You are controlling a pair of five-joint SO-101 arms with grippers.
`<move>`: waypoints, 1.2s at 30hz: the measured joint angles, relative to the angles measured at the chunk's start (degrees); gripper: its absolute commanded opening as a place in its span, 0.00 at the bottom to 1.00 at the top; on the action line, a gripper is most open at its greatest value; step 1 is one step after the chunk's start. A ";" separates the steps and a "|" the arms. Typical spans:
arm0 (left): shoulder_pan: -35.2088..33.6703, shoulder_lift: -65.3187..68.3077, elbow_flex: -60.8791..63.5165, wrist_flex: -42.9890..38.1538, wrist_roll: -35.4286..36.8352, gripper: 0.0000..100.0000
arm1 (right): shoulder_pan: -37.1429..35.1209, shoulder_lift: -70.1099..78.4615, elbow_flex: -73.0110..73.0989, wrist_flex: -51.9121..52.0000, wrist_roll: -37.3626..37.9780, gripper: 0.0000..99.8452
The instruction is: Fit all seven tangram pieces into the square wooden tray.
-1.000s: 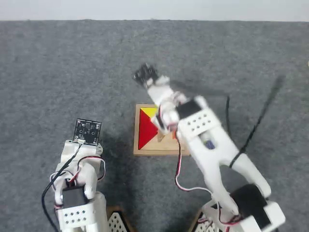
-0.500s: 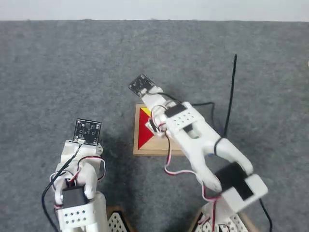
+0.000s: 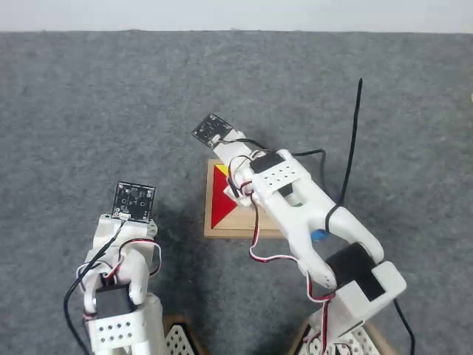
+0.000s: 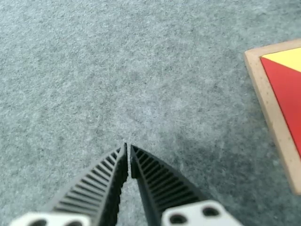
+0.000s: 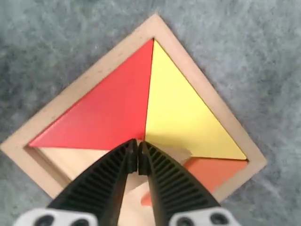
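Grey felt lay under the square wooden tray, which held a red piece, a yellow piece and an orange piece beside bare wood. We saw the right gripper holding a thin wood-coloured piece where red met yellow, and the left gripper clenched empty over felt; we judged the right tips should set the held piece down into the tray's empty space

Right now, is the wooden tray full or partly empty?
Partly empty: the tray holds a red triangle, a yellow triangle and an orange piece; bare wood shows beside them.
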 measured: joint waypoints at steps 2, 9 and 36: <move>0.00 0.00 0.00 0.00 0.00 0.01 | 1.41 -0.09 0.09 0.44 0.35 0.01; 0.00 0.00 0.00 0.00 0.00 0.01 | 2.90 -1.32 0.79 2.90 2.81 0.01; 0.00 0.00 0.00 0.00 0.00 0.01 | 2.81 -2.11 1.49 -2.02 3.34 0.01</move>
